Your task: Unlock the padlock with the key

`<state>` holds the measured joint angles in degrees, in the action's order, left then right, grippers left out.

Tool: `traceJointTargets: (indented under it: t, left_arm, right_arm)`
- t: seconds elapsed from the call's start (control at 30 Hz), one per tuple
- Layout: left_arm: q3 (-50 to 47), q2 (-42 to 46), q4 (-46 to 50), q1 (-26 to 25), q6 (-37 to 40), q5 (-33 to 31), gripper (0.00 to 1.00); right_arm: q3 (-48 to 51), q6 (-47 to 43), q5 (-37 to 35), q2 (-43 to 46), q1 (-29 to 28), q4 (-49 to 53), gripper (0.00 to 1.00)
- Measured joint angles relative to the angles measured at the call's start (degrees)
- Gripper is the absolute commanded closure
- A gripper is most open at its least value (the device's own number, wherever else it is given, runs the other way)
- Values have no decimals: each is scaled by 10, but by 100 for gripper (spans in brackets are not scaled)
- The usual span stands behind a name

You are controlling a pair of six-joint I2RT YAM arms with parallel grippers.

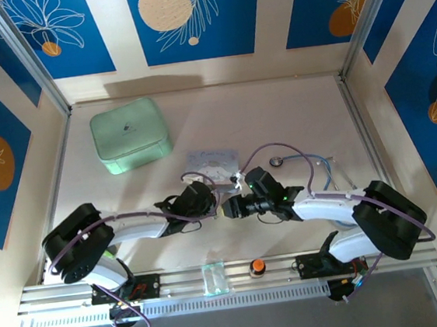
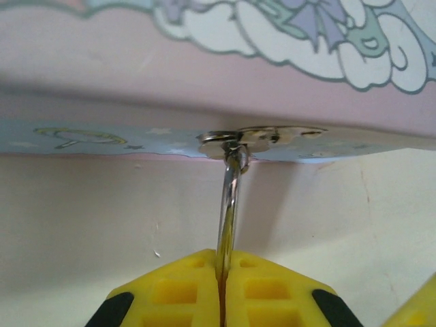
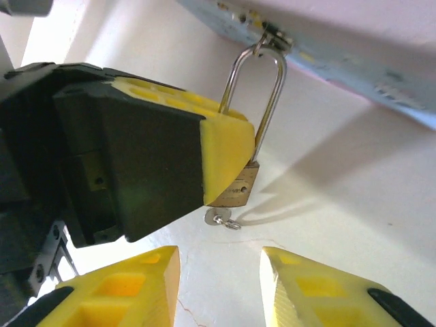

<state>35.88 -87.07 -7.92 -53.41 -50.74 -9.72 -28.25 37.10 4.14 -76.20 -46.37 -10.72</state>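
Left tool [image 2: 221,276]: closed, its yellow fingers pinched on the padlock [image 3: 237,191] at the foot of the shackle [image 2: 229,204].
Right tool [image 3: 219,279]: jaws apart, nothing between them.
Padlock: its brass body pokes out just beyond the left tool's fingertips. The shackle runs straight ahead of that tool to the hasp [image 2: 262,138] on the pale cartoon box [image 2: 204,68] and looks closed.
Key [image 3: 221,219]: just ahead of the right tool's open jaws, roughly on their centre line. It sticks out of the underside of the padlock body and appears to be seated in the keyhole.
Step in hand: judged to be taking hold of the key head with the right tool so it can be turned.
Approach: ease the right tool forward until the key head sits between the pads, then close on the flat of the head, not on its small ring.
Turning: rotate about the key's own axis. Sideways drag would likely bend the key or pull it out.
Bracing: the left tool's pinch has to resist the twist, so apply torque gently.
Risk: the key is very small and close above the surface [image 3: 354,225], so the lower pad may scrape there.
Check: look for the shackle leg springing free of the body.
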Motion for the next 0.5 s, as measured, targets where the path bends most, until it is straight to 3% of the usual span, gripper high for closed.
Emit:
traceJointTargets:
  t: [0.27, 0.5]
  left_arm:
    - [93, -44, 150, 0, 86, -34, 78]
    - [105, -64, 182, -3, 103, -38, 74]
  right_arm:
    - [8, -1, -34, 35, 30, 40, 64]
    - [18, 7, -53, 43, 52, 64, 63]
